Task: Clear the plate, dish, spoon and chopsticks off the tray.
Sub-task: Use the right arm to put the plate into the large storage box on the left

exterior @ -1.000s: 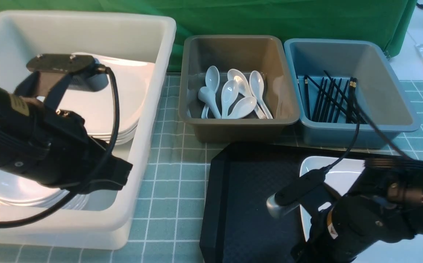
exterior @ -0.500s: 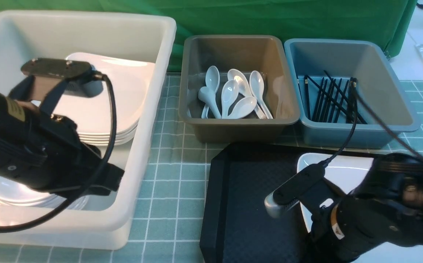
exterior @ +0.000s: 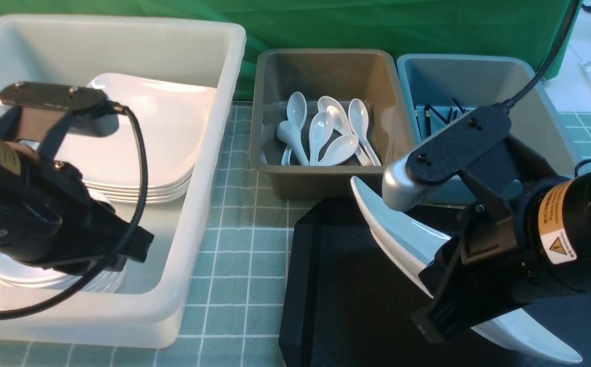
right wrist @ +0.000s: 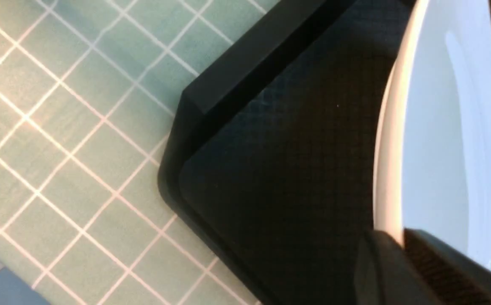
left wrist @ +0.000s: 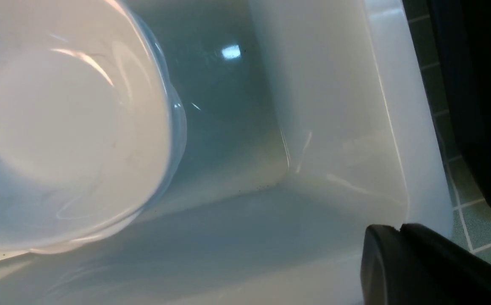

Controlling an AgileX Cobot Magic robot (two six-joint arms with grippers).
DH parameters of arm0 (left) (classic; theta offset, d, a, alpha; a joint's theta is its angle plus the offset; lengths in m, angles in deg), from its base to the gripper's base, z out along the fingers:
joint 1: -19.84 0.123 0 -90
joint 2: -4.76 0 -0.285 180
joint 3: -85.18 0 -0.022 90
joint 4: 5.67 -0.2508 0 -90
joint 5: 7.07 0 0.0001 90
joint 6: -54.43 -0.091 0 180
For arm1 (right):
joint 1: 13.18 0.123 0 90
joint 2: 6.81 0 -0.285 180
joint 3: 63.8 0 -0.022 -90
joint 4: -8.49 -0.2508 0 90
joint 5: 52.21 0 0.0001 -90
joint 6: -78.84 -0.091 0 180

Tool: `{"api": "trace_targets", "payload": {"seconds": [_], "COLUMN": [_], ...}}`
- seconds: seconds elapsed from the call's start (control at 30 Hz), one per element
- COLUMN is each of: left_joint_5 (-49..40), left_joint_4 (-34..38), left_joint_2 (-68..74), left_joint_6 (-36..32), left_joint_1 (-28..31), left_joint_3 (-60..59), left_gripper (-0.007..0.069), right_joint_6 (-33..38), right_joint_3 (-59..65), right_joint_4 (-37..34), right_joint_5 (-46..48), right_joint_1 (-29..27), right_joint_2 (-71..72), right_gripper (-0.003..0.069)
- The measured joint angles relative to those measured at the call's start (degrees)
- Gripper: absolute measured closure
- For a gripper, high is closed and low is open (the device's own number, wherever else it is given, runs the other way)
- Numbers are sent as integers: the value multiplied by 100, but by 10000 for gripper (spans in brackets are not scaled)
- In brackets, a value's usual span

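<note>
A tabletop covered by a teal cloth (exterior: 244, 224) with a white grid, seen from between two black robot arms.

On the right, the right gripper (exterior: 430, 318) is clamped on the edge of a large glossy white plate (exterior: 397, 234). The plate is tilted steeply over the black tray (exterior: 300, 265), with its far corner raised highest. Whether its near end touches the tray cannot be told. In the right wrist view, one dark finger (right wrist: 398, 262) presses against the plate's (right wrist: 440, 148) rim, with the tray's (right wrist: 237, 76) cut-off corner and diamond-textured floor beside it.

On the left, a big white tub (exterior: 208, 153) holds a stack of large plates (exterior: 157, 137) at its far side and a stack of small dishes (exterior: 15, 265) at its near side. The left gripper (exterior: 132, 247) hangs above this tub, near its right wall. In the left wrist view, its fingers (left wrist: 419, 262) are pressed together with nothing between them, well to the right of the small dishes (left wrist: 67, 127).

Beyond the tray stand two smaller tubs, side by side. The grey-brown tub (exterior: 326, 66) on the left holds several white spoons (exterior: 326, 135). The blue tub (exterior: 453, 71) on the right holds black chopsticks (exterior: 435, 114), partly hidden by the right arm's camera mount.
</note>
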Motion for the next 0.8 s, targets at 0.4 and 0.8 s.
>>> {"api": "trace_targets", "payload": {"seconds": [0.4,0.8], "left_joint_5": [-419,-431], "left_joint_4": [-982,-972], "left_joint_2": [-435,-448], "left_joint_6": [951,1014], "left_joint_1": [0,0], "left_joint_3": [0,0], "left_gripper": [616,616], "right_joint_6": [332,559], "right_joint_3": [-1193,-1526], "right_joint_4": [-120,-87], "right_joint_5": [580,604], "right_joint_1": [0,0], "right_joint_2": [2,-31], "right_gripper": [592,592]}}
